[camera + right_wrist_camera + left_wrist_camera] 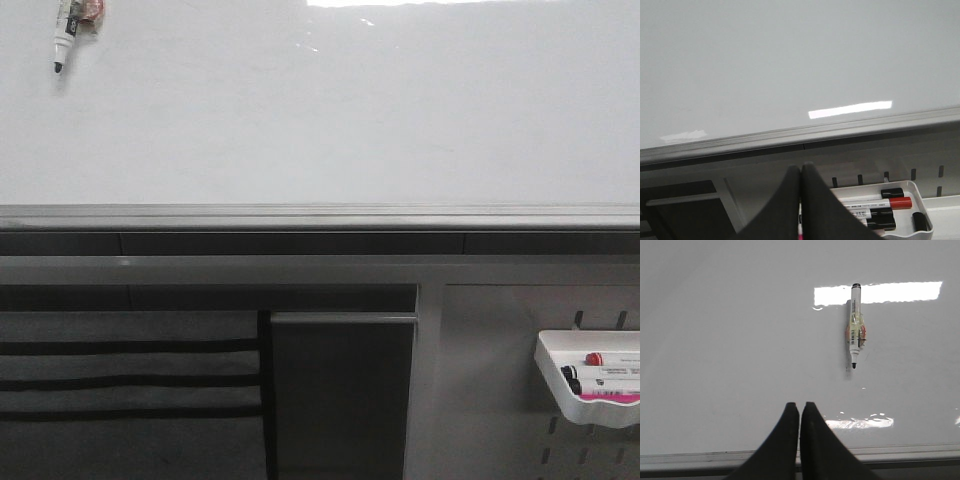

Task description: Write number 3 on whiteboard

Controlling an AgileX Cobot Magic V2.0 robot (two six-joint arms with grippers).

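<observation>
The whiteboard (350, 110) is glossy, white and bare; no strokes of the number 3 show on it in any view. A white marker (64, 35) with a black tip hangs on the board at its upper left, held by a reddish clip. In the left wrist view the marker (855, 325) points tip down, up and to the right of my left gripper (800, 405), which is shut and empty in front of the whiteboard (730, 330). My right gripper (800, 167) is shut and empty, below the whiteboard (790, 60). Neither gripper shows in the front view.
A grey metal rail (320, 215) runs along the board's lower edge. Below at the right, a grey slotted pegboard (490, 400) carries a white tray (550, 365) with several markers, also in the right wrist view (910, 184). Dark shelving sits lower left.
</observation>
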